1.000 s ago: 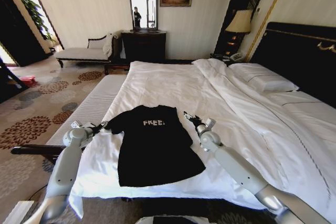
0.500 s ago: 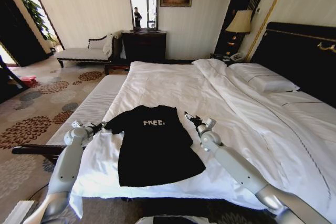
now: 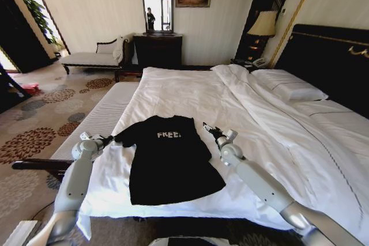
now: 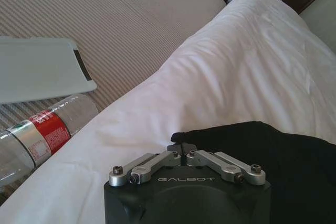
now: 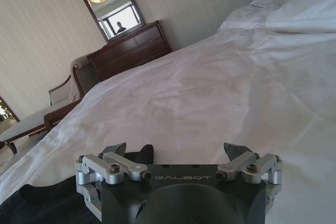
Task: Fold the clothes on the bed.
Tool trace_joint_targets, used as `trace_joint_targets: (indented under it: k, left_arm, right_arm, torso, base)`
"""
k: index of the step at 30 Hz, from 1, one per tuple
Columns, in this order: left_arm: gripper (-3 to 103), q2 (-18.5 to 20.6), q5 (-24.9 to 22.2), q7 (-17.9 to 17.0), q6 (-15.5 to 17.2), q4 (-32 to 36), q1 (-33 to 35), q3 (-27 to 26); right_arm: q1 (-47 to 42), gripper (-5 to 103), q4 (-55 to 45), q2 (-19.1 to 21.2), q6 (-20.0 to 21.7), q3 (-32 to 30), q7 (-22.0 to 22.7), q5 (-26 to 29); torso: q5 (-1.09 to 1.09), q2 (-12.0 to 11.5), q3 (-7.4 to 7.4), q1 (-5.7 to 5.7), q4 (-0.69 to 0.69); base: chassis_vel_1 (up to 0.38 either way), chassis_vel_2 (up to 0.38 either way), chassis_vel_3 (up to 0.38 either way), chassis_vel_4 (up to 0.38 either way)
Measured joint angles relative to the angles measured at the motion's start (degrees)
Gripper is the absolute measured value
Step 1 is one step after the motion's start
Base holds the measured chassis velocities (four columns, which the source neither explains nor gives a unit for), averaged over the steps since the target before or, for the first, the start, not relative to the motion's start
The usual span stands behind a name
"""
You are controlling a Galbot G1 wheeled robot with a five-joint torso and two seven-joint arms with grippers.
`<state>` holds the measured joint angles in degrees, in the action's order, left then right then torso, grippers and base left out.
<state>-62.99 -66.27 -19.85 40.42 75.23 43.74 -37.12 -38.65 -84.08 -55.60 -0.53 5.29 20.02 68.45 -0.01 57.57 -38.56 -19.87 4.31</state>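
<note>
Clear plastic bottle [image 4: 37,137] lies beside left hand [image 4: 182,149]

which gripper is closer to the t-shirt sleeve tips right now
Left. The left gripper is shut on the T-shirt at its sleeve tip. The right gripper is open, just beside the other sleeve, not gripping it.

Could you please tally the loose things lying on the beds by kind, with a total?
Black T-shirt: 1
Clear plastic bottle: 1
White flat tray-like panel: 1
White pillows: 2
Total: 5
</note>
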Motion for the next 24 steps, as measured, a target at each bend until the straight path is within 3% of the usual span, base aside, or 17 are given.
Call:
trace_joint_targets:
  k: [8, 13, 24]
  left_arm:
    - [0, 0.60, -3.20, -2.26, -0.27, 5.22, -1.44, 0.69]
    - [0, -0.61, -4.74, -4.27, -0.21, 9.18, -5.27, 5.88]
    - [0, -7.37, 0.71, -3.82, -1.14, 1.30, -12.09, 11.92]
  right_arm:
    - [0.05, 100, 0.22, 0.07, -0.02, 0.13, 0.00, 0.01]
    - [0.38, 100, 1.00, -0.02, -0.02, 0.47, 0.16, -0.02]
    - [-0.04, 100, 1.10, -0.21, 0.00, -0.78, 0.67, -0.05]
  torso:
    - [0.01, 0.00, 0.00, 0.00, -0.02]
    - [0.02, 0.00, 0.00, 0.00, 0.02]
    - [0.01, 0.00, 0.00, 0.00, -0.01]
  base:
    - [0.000, 0.000, 0.000, 0.000]
    - [0.000, 0.000, 0.000, 0.000]
    - [0.000, 0.000, 0.000, 0.000]
